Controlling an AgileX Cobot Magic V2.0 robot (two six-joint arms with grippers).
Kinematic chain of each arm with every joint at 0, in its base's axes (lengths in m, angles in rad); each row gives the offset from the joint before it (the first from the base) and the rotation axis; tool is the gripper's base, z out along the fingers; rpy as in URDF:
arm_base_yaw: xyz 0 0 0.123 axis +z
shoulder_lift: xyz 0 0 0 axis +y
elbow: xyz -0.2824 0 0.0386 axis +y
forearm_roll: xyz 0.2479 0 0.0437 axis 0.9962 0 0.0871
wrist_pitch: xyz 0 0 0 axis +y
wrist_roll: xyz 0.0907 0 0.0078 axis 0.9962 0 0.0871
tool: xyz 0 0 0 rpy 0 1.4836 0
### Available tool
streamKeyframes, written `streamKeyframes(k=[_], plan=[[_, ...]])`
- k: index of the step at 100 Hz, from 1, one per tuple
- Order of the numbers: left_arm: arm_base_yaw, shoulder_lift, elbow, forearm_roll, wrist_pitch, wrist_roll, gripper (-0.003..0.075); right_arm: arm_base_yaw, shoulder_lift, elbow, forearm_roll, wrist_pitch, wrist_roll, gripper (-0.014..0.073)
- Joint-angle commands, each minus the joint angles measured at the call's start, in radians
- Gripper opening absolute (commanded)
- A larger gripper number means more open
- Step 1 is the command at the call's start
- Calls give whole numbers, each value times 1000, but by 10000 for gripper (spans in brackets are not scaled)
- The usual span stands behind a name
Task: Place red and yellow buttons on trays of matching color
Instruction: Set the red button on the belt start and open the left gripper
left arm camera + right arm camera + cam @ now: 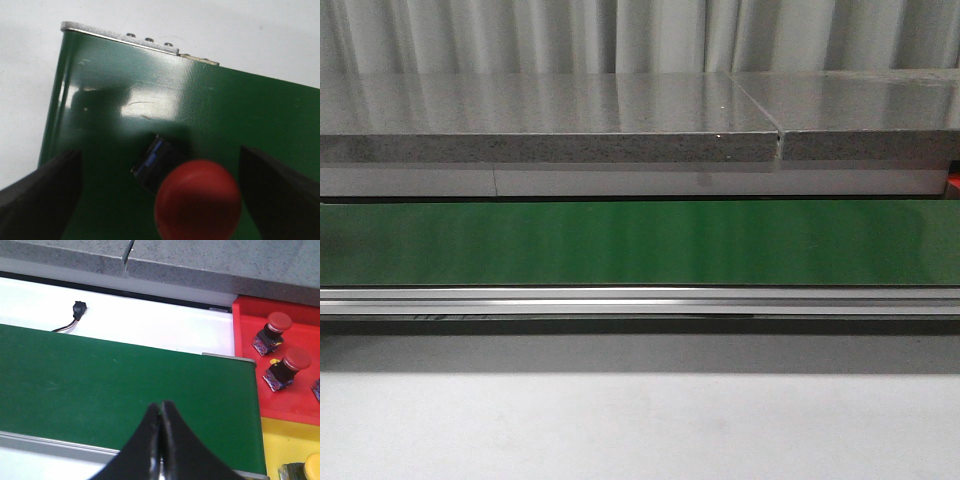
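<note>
On red tray (pixel 246 310), three buttons (pixel 274 329).

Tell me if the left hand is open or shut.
Open. The left hand has its fingers spread wide on either side of the red button, not touching it.

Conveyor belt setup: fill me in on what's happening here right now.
The left gripper is open, its fingers on either side of a red button lying on the green conveyor belt; it has not closed on it yet. The right gripper is shut and empty above the belt's other end. Three buttons already sit on the red tray, and a yellow button on the yellow tray.
</note>
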Motion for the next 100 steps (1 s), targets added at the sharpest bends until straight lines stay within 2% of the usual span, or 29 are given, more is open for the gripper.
streamKeyframes(k=[1, 13, 40, 65, 80, 100], plan=[[-5, -41, -41, -38, -26, 20, 697, 0, -7, -27, 7, -74, -12, -68], [-7, -41, -89, -40, -23, 23, 650, 0, -7, -27, 7, -74, -12, -68], [3, -41, -250, -33, -37, 23, 650, 0, -7, -27, 7, -74, -12, -68], [106, -22, -277, 1, -56, 23, 650, 0, -7, -27, 7, -74, -12, -68], [179, 36, -277, 80, -58, 23, 650, 0, -7, -27, 7, -74, -12, -68], [258, 118, -277, 90, -114, 23, 650, 0, -7, -27, 7, -74, -12, -68]])
